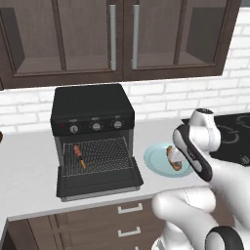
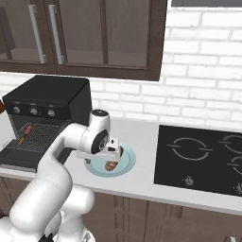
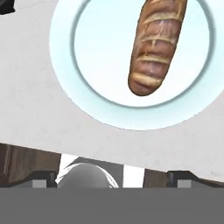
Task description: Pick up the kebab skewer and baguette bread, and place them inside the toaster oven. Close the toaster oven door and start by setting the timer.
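So the kebab skewer [image 1: 79,156] is already lying on the wire rack [image 1: 105,154] inside the toaster oven [image 1: 93,134], toward the left side of the rack, and the toaster oven door [image 1: 97,183] is dropped flat open. That half looks done to me.

Now I'm on the bread. My gripper [image 2: 113,152] is hanging over the pale blue plate [image 1: 155,155] on the worktop [image 1: 29,166], just to the right of the oven, jaws spread as wide as they go and holding nothing. The baguette bread [image 3: 157,43] is lying on that plate, and from my hand camera it sits ahead of my fingertips and off to one side, not between them.

Next move as I see it: shift over until the loaf is centered under me, turn so the jaws straddle its narrow width, drop down and pinch. Then carry it to the rack beside the skewer. Door and timer knob come after.
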